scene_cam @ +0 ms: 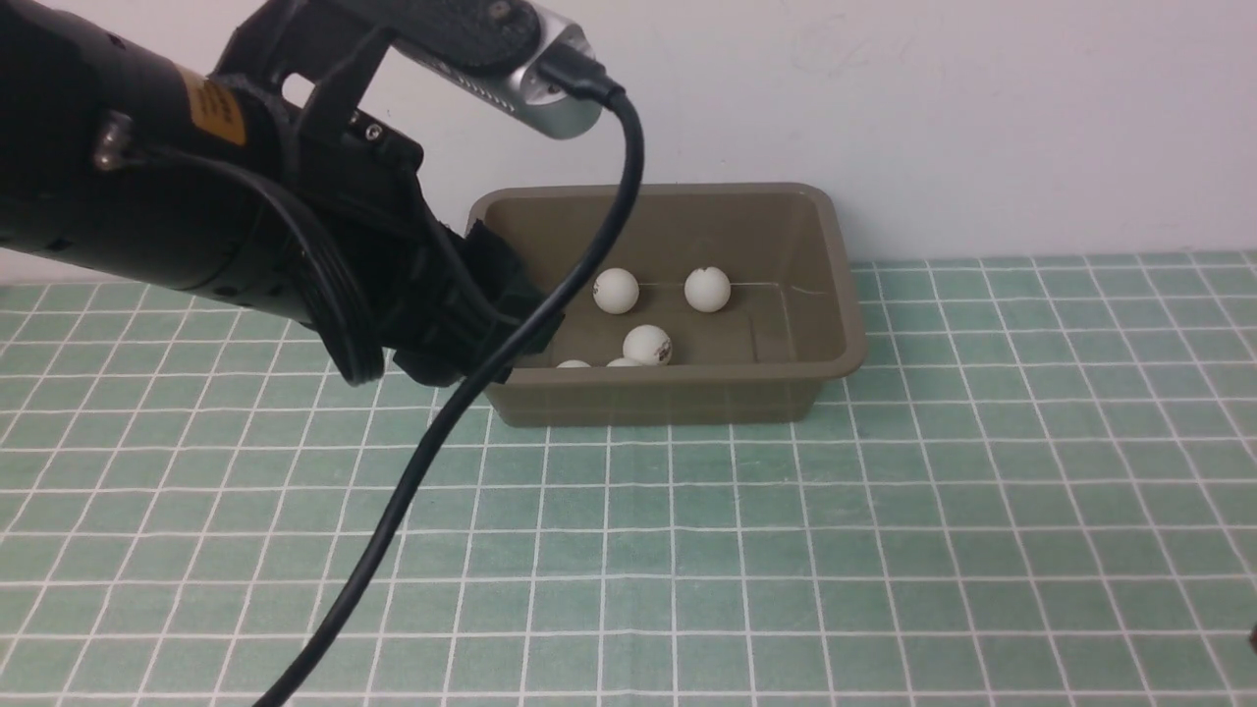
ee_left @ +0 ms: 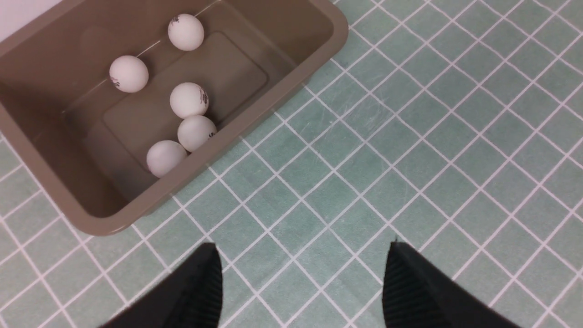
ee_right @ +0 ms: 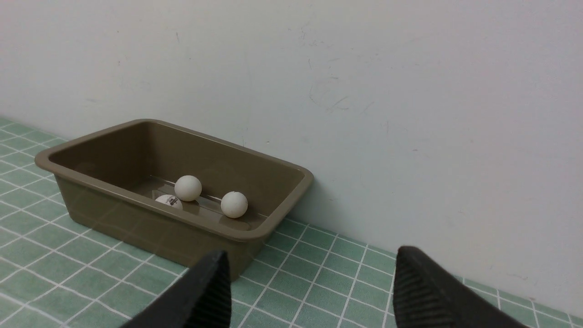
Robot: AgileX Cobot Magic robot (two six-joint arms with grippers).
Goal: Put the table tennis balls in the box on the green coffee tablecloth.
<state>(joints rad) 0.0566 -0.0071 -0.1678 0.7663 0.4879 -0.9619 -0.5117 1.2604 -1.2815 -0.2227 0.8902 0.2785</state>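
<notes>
The olive-brown box (scene_cam: 852, 324) stands at the back of the green coffee tablecloth (scene_cam: 786, 550), against the wall. Several white table tennis balls lie inside it; one ball (scene_cam: 647, 345) carries a dark mark. From above, the left wrist view shows them all on the box (ee_left: 136, 118) floor, one ball (ee_left: 189, 100) near the middle. My left arm (scene_cam: 196, 216) reaches to the box's near left corner. Its gripper (ee_left: 303, 248) is open and empty above the tablecloth (ee_left: 410, 136) beside the box. My right gripper (ee_right: 309, 255) is open and empty, facing the box (ee_right: 136, 228) from a distance.
A white wall (scene_cam: 982, 118) rises right behind the box. A thick black cable (scene_cam: 442, 442) hangs from the silver camera (scene_cam: 530, 79) on the left wrist and crosses in front of the box down to the near edge.
</notes>
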